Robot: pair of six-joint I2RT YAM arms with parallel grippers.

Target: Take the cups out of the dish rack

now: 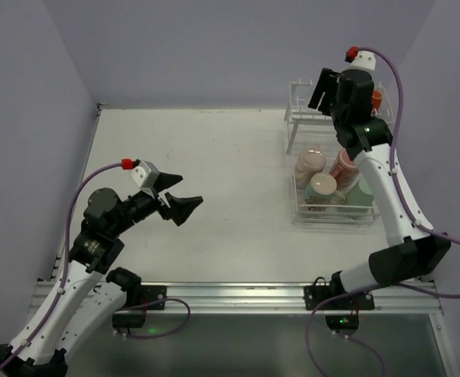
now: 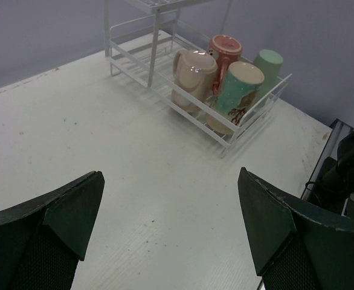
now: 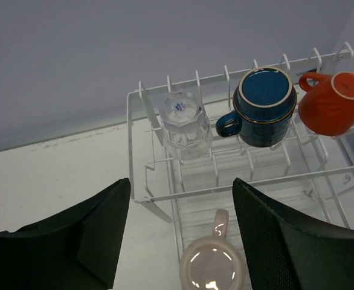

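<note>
Right fingers (image 3: 286,241) hung spread wide and empty above the upper shelf of the dish rack (image 3: 131,151). They were likely lined up for the clear glass, propped among the prongs beside a blue cup and an orange cup, presumably to drain. Left fingers (image 2: 62,229) were likewise open and empty over the desk (image 2: 104,151), well apart from the rack and probably parked out of the right arm's way. The larger cups (image 2: 192,75) sat crowded in the lower basket, and no cup was off the rack yet.

Glossy glazed cups (image 3: 265,106), white wire dish rack (image 3: 165,194)
</note>
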